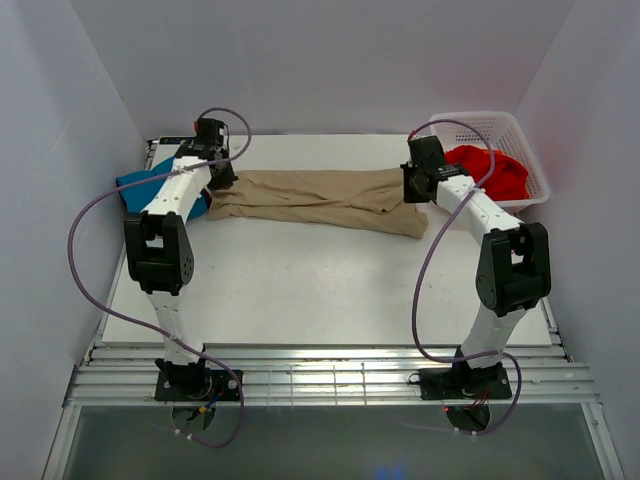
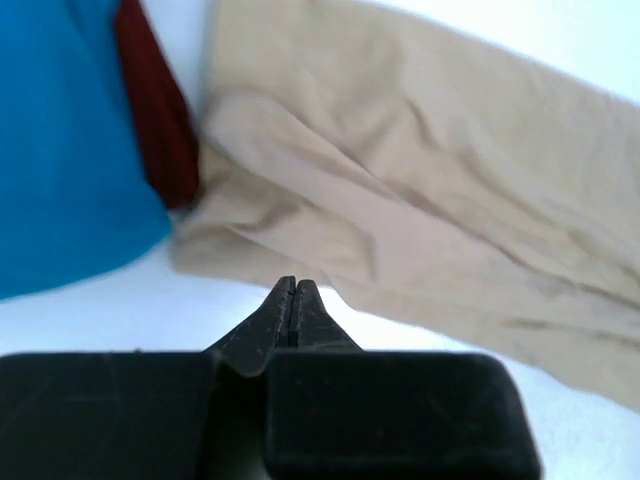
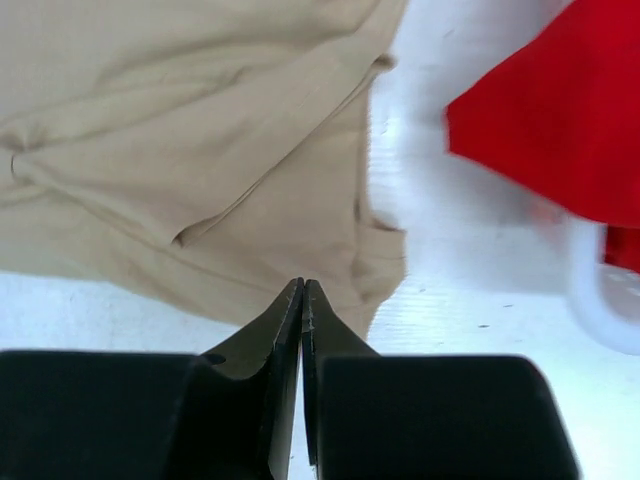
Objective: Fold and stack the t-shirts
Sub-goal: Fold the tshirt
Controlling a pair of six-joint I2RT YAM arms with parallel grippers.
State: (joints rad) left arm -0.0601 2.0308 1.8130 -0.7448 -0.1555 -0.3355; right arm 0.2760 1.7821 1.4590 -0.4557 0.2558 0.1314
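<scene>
The tan-beige t-shirt [image 1: 315,200] lies folded into a long strip across the back of the table. My left gripper [image 1: 222,180] hovers at its left end, and in the left wrist view this gripper [image 2: 296,283] is shut just off the tan shirt's [image 2: 420,180] edge, with nothing between the fingers. My right gripper [image 1: 415,190] is at the strip's right end; the right wrist view shows it [image 3: 302,285] shut over the tan shirt's [image 3: 200,150] lower corner, holding no cloth. A teal-blue shirt [image 2: 60,150] with a dark red shirt [image 2: 155,120] beside it lies at the left. The bright red shirt [image 3: 560,110] is in the basket.
The white lattice basket [image 1: 530,150] stands at the back right corner, close to my right gripper. The teal-blue shirt [image 1: 135,185] sits against the left wall behind my left arm. White walls enclose the table [image 1: 320,290] on three sides.
</scene>
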